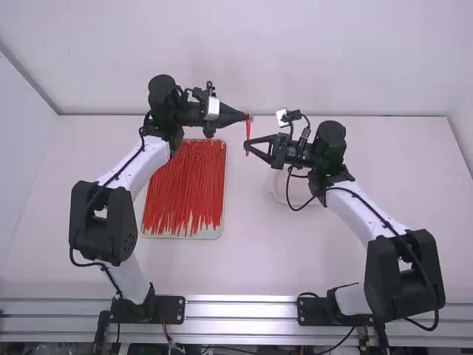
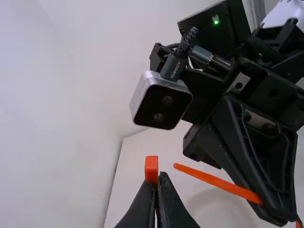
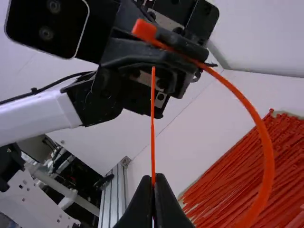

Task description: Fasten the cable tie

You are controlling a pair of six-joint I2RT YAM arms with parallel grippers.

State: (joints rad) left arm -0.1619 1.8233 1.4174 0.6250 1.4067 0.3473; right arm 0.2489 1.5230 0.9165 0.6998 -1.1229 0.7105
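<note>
Mid-air over the table (image 1: 310, 244) | left gripper (image 2: 155, 186) pinches shut on the head (image 2: 151, 165) of the cable tie (image 3: 259, 126); right gripper (image 3: 153, 183) clamps its tail (image 3: 152, 118) | likely best: steer tail tip squarely into head slot, then pull.

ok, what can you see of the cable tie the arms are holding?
Orange-red plastic cable tie, thin and flexible, held in the air and bent into an open loop. The left gripper has jaws shut at its square head; the right gripper pinches the tail. Tail tip ends near the head, not visibly threaded.
</note>
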